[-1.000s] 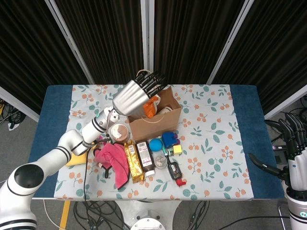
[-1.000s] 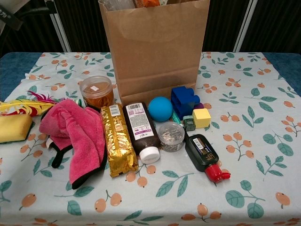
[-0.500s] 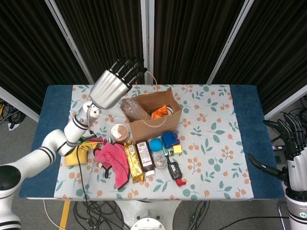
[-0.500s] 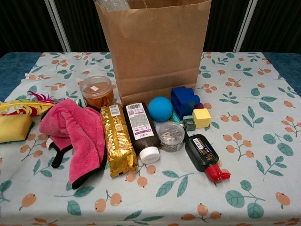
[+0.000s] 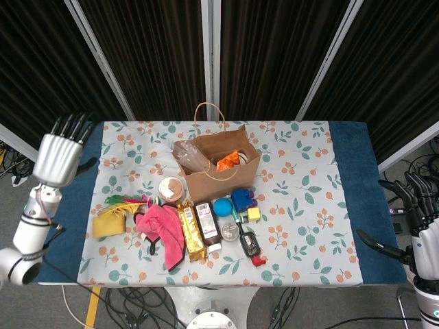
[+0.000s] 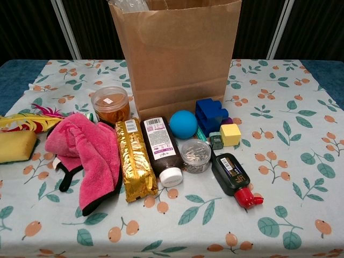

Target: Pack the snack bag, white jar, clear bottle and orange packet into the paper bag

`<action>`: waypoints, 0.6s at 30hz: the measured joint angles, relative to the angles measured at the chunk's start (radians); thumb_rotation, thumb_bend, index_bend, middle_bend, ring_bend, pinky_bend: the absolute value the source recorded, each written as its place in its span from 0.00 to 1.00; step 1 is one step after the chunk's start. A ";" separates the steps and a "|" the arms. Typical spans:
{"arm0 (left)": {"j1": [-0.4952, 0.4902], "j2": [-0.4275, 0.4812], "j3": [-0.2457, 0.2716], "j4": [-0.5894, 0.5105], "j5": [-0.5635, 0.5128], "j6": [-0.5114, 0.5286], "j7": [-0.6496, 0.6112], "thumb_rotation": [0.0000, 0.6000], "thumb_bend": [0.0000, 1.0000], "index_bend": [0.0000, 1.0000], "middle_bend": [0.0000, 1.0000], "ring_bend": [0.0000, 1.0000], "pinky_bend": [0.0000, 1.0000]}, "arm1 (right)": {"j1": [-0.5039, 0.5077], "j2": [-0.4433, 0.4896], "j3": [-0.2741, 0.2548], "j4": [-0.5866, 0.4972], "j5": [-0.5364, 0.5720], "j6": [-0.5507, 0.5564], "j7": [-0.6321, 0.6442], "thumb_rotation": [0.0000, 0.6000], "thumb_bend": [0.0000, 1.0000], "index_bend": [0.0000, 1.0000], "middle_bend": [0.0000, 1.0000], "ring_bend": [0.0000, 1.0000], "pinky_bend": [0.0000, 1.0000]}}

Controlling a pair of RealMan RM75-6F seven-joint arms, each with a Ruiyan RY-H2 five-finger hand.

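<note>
My left hand hangs out past the table's left edge, fingers spread, holding nothing; my right hand waits off the right side, also spread and empty. The paper bag stands upright mid-table, orange packet inside and a crinkly clear wrapper poking out. That paper looks light and floppy, I'd steady its wall, not its handle.

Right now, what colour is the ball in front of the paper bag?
The ball is blue; the chest view shows it best.
</note>
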 measured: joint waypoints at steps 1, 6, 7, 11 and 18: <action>0.030 0.014 0.019 -0.036 -0.009 0.001 -0.004 1.00 0.10 0.24 0.23 0.16 0.21 | -0.002 -0.001 -0.003 0.010 -0.003 -0.001 -0.018 1.00 0.04 0.05 0.16 0.00 0.03; 0.186 0.066 0.136 -0.175 -0.037 0.016 -0.002 1.00 0.10 0.23 0.23 0.16 0.21 | -0.020 -0.002 -0.029 0.074 -0.005 -0.038 -0.169 1.00 0.04 0.07 0.15 0.00 0.01; 0.210 0.068 0.153 -0.187 -0.037 0.023 -0.001 1.00 0.10 0.22 0.23 0.16 0.21 | -0.025 -0.001 -0.036 0.084 0.000 -0.052 -0.200 1.00 0.04 0.07 0.14 0.00 0.00; 0.302 0.072 0.212 -0.219 -0.011 0.064 0.000 1.00 0.10 0.22 0.23 0.15 0.21 | -0.052 -0.008 -0.061 0.137 0.044 -0.100 -0.312 1.00 0.04 0.07 0.14 0.00 0.00; 0.391 0.078 0.254 -0.205 0.043 0.094 -0.047 1.00 0.09 0.22 0.23 0.16 0.21 | -0.093 -0.029 -0.081 0.200 0.136 -0.146 -0.365 1.00 0.04 0.07 0.14 0.00 0.00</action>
